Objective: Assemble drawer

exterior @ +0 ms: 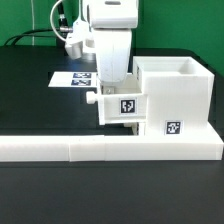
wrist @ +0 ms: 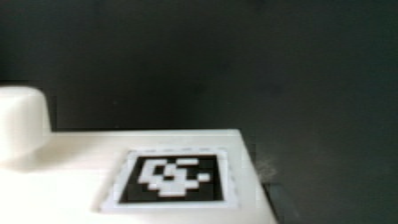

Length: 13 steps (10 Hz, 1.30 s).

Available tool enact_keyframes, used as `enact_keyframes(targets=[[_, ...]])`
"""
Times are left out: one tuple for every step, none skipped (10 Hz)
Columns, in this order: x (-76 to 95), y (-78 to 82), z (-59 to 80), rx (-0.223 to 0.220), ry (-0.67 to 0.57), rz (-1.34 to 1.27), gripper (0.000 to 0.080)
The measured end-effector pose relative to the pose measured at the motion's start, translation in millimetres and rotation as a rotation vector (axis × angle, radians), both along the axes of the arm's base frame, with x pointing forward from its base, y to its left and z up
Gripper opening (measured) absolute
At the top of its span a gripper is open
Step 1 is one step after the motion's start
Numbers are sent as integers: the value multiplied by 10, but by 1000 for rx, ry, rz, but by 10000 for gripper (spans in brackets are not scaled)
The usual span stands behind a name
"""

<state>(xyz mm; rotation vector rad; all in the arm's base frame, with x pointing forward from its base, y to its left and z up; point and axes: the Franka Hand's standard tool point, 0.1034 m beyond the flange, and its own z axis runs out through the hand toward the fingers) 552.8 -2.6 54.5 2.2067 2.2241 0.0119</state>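
Observation:
The white housing (exterior: 178, 92) stands at the exterior view's right, with a tag low on its front. A small white tray (exterior: 122, 106) with a tag and a round knob (exterior: 93, 99) sits against the housing's left side, raised off the table. My gripper (exterior: 112, 88) comes straight down onto this tray and looks shut on it; the fingertips are hidden. In the wrist view the tray (wrist: 107, 150) with its tag fills the lower part, and the knob (wrist: 18, 120) shows at the edge. No fingers show there. A second tray is out of view.
The long low white border wall (exterior: 60, 150) runs along the front, and the housing rests against it. The marker board (exterior: 72, 78) lies on the black table behind the arm.

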Motion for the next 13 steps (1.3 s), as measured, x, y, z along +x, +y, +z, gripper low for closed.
enact_keyframes(targets=[[1,-1,2,0,0,0,50],[10,7,24,-1,-4,-1,226],[29,35,72,-1,-10,-5,407],[48,63,128,-2,-15,-2,407],[50,70,183,-6,-9,-2,542],[63,51,290,-15,-3,-2,629],[64,11,361,-22,3,2,629],[54,-97,449,-32,9,22,644],[53,-242,516,-38,7,42,648],[27,-409,510,-40,14,85,648],[-7,-550,504,-40,28,99,649],[-6,-561,500,-37,28,92,649],[-7,-550,496,-37,28,95,649]])
